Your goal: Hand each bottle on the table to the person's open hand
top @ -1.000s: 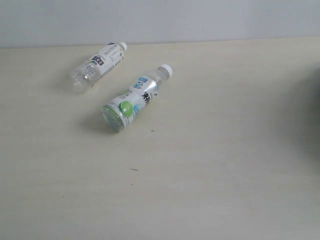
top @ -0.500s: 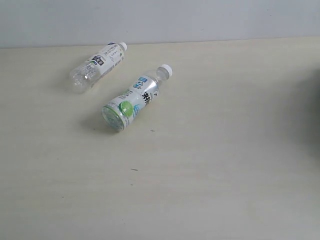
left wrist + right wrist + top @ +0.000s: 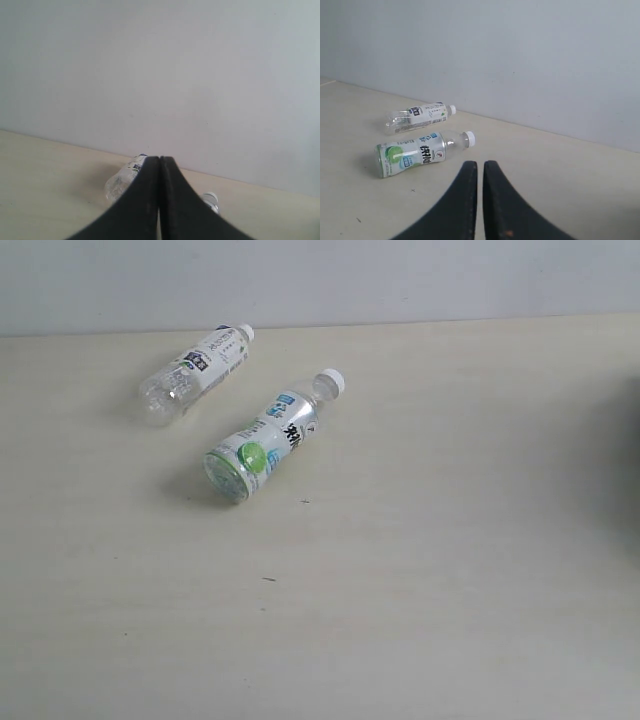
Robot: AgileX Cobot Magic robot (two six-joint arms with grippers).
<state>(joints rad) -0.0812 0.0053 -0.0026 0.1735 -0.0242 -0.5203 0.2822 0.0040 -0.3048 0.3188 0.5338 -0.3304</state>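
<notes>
Two clear, white-capped bottles lie on their sides on the pale table (image 3: pixel 430 570). The one with the white label (image 3: pixel 195 373) is at the back left, near the wall. The one with the green and blue label (image 3: pixel 270 437) lies in front of it, cap toward the wall. In the left wrist view my left gripper (image 3: pixel 159 159) is shut and empty, with the white-label bottle (image 3: pixel 120 182) and a white cap (image 3: pixel 211 200) partly hidden behind its fingers. My right gripper (image 3: pixel 480 164) is shut on nothing, short of the green-label bottle (image 3: pixel 417 151). No hand is in view.
A grey wall (image 3: pixel 320 280) runs along the table's far edge. A dark blurred shape (image 3: pixel 630 460) sits at the right edge of the exterior view. The white-label bottle (image 3: pixel 417 116) also shows in the right wrist view.
</notes>
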